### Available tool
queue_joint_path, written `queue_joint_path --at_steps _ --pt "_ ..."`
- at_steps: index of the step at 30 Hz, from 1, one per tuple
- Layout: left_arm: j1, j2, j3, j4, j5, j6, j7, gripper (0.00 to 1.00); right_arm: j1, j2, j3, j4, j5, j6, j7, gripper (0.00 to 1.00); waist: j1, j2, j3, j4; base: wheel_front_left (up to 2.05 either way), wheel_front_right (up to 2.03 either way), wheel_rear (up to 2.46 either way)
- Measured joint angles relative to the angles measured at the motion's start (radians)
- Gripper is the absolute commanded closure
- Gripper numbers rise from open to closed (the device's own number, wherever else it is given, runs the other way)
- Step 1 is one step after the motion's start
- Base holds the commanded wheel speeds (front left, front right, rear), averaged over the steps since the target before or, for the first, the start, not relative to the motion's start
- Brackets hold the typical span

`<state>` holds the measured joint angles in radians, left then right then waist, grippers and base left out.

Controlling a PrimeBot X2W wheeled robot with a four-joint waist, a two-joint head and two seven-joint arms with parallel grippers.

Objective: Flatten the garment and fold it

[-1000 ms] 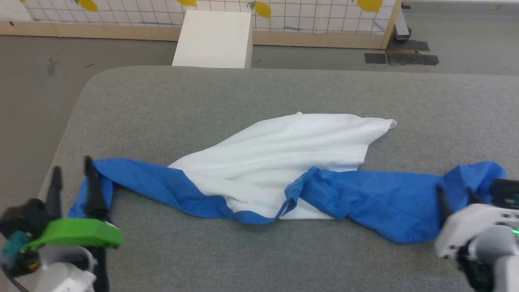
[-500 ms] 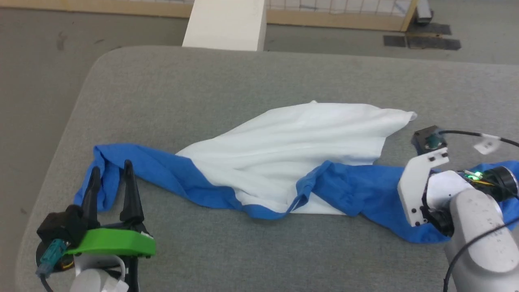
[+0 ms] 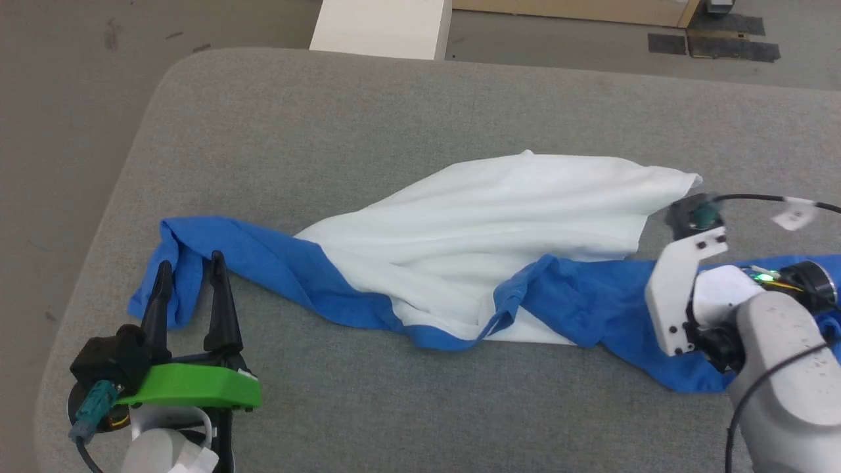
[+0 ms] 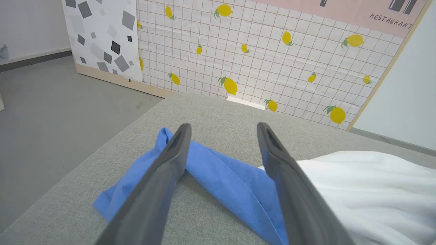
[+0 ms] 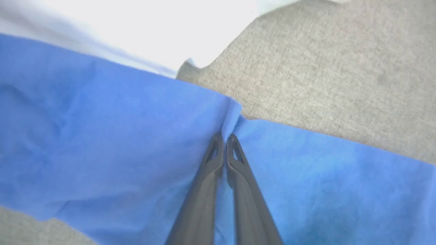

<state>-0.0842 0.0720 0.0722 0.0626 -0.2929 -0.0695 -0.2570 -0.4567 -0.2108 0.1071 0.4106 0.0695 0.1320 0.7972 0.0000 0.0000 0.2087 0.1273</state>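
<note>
The garment (image 3: 499, 210) lies crumpled across the grey table (image 3: 328, 118), its white body in the middle and a blue sleeve running out to each side. My left gripper (image 3: 190, 261) is open, its fingertips just short of the bunched end of the left sleeve (image 3: 263, 263); in the left wrist view the left gripper (image 4: 223, 126) frames that blue sleeve (image 4: 221, 177). In the right wrist view my right gripper (image 5: 224, 136) is shut on a pinched ridge of the right sleeve (image 5: 102, 136). From the head, the right wrist (image 3: 696, 295) hangs over that sleeve (image 3: 591, 302) and hides the fingers.
The table's rounded far-left corner and left edge lie close to the left sleeve. A white box (image 3: 381, 26) stands on the floor beyond the far edge. A lemon-patterned wall panel (image 4: 255, 51) stands further back. Bare grey padding (image 3: 394, 407) runs along the near side.
The head camera has tilted down. My right arm swung in over the right sleeve and its fingers shut on the blue fabric. My left gripper moved a little to the right and down, staying open.
</note>
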Motion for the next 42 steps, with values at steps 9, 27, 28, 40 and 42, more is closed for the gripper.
queue_joint_path --at_steps 9,27,28,40,42 --pt "0.008 -0.011 0.016 0.015 0.009 -0.008 0.000 0.00 0.247 -0.025 -0.132 -0.326 0.079 0.000 -0.174 1.00 0.0000 0.0001 -0.069 -0.017 0.00 0.00 0.00" --pt "0.043 -0.017 0.024 0.033 0.008 -0.007 0.000 0.00 0.727 -0.127 -0.045 -0.444 0.092 0.001 -0.156 0.00 0.0000 0.0000 -0.125 -0.085 0.00 0.00 0.00" --pt "0.043 -0.017 0.024 0.036 0.009 -0.007 0.000 0.00 0.716 -0.113 -0.059 -0.439 0.095 0.001 -0.174 0.00 0.0000 0.0000 -0.125 -0.083 0.00 0.00 0.00" --pt "0.043 -0.018 0.019 0.042 0.009 -0.007 0.000 0.00 0.447 0.026 -0.199 -0.508 0.149 0.000 -0.132 0.00 0.0000 0.0001 -0.135 -0.063 0.00 0.00 0.00" --pt "0.042 -0.018 0.012 0.041 0.009 -0.007 0.000 0.00 0.377 0.029 -0.179 -0.439 0.106 0.000 -0.098 0.00 0.0000 0.0000 -0.128 -0.061 0.00 0.00 0.00"
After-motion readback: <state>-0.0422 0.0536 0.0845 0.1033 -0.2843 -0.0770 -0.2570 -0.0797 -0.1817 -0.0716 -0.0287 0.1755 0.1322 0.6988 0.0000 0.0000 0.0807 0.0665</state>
